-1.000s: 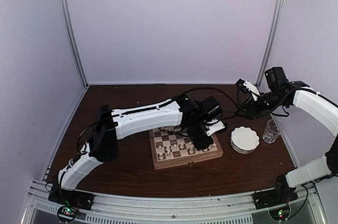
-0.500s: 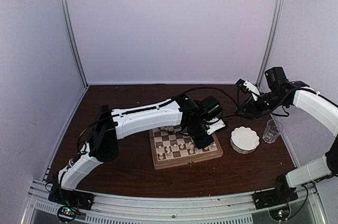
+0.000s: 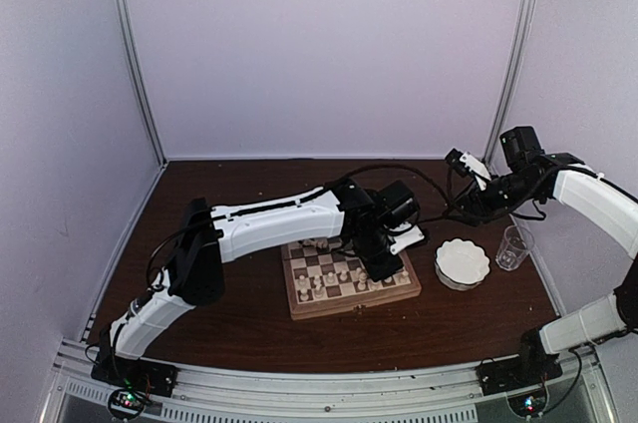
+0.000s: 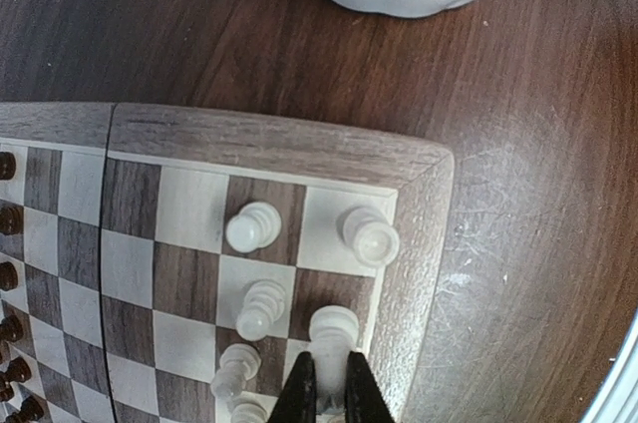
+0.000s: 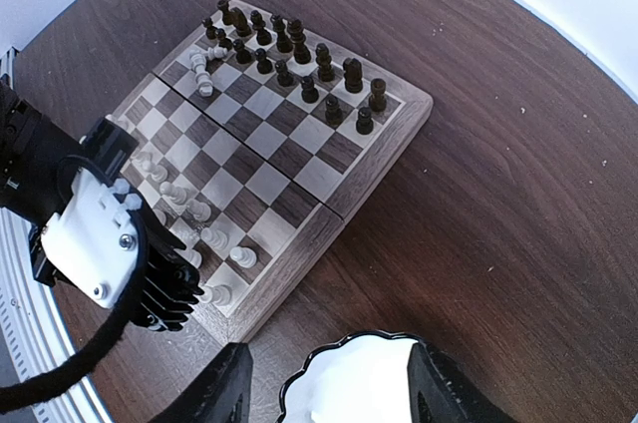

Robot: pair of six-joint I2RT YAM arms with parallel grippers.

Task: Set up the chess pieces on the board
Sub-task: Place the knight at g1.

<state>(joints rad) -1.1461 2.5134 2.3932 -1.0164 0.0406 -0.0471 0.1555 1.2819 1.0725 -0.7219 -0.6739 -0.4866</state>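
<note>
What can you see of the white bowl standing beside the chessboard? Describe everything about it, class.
The bowl is white, with a scalloped edge traced by a thin dark line, and looks like glazed ceramic. It stands upright on the dark wooden table, to the right of the chessboard and apart from it. A clear cup stands further right, also apart. The bowl looks empty, and only the table touches it.

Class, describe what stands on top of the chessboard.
Dark pieces line one side, white pieces stand opposite; the left claw is shut on one white piece. The left arm hides some squares.
</note>
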